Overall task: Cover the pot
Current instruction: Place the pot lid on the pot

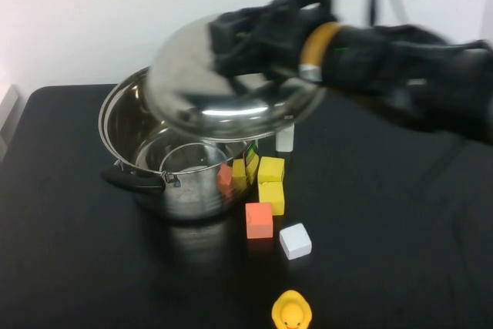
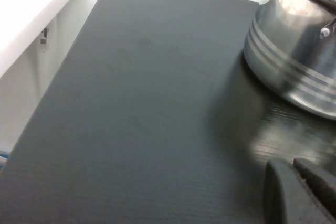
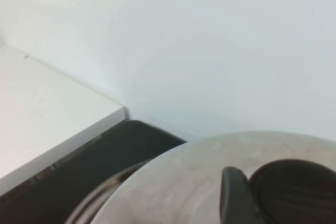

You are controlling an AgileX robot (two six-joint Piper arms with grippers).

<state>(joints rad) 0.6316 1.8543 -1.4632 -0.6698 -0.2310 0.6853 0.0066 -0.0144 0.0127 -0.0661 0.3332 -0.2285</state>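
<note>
The pot (image 1: pixel 166 163) is a large shiny steel pot with black side handles, standing open on the black table left of centre. My right gripper (image 1: pixel 235 36) is shut on the black knob (image 3: pixel 296 195) of the domed steel lid (image 1: pixel 231 86). It holds the lid tilted in the air above the pot's far right rim. One finger (image 3: pixel 233 200) presses against the knob in the right wrist view. My left gripper (image 2: pixel 291 165) is out of the high view. It sits low over the table beside the pot's wall (image 2: pixel 294 61), fingers together and empty.
Close to the pot's right side lie two yellow blocks (image 1: pixel 270 182), an orange block (image 1: pixel 259 219) and a white block (image 1: pixel 295 240). A yellow rubber duck (image 1: pixel 291 312) sits at the front edge. A small white object (image 1: pixel 285 138) stands behind the blocks.
</note>
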